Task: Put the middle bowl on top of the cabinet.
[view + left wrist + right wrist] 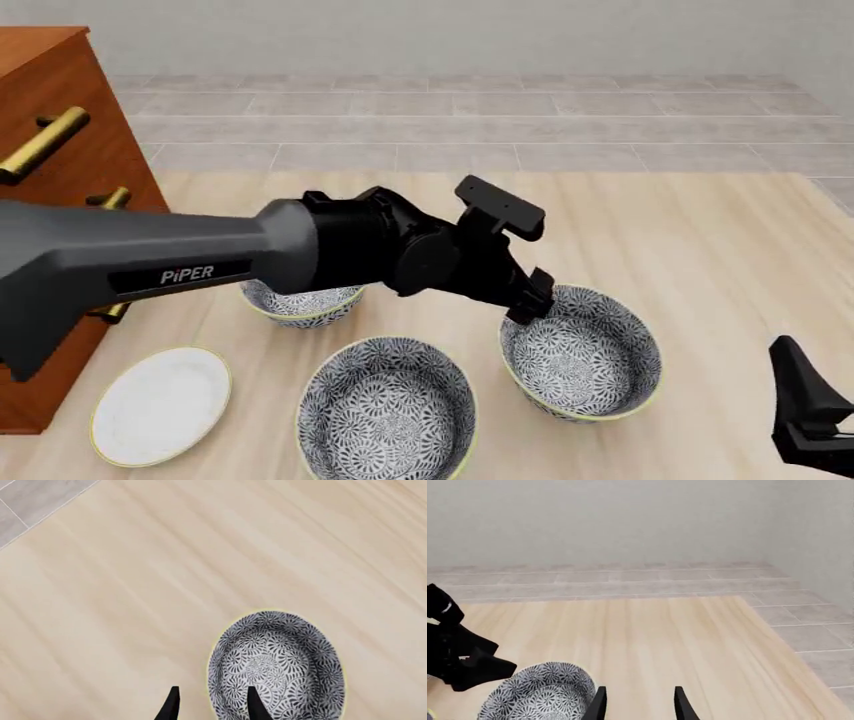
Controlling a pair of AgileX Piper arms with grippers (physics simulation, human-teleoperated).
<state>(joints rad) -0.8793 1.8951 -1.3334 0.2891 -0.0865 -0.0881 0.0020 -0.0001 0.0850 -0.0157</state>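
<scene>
in the left wrist view the left gripper (pixel 212 704) hangs parted and empty over the rightmost bowl's (pixel 277 666) rim at lower right, in the front view that bowl (pixel 581 353) sits right of centre with the cabinet (pixel 60 150) at far left, and in the right wrist view the right gripper (pixel 639 704) gapes empty at bottom centre.

A pale beige wooden worktop with faint lengthwise grain (pixel 694 250) fills the near ground. Beyond its far edge runs a floor of large light grey tiles with thin paler joints (pixel 467 120), also showing past the worktop's right edge. A plain off-white wall (pixel 627 520) closes the room behind. Light is soft and even, with weak shadows.
</scene>
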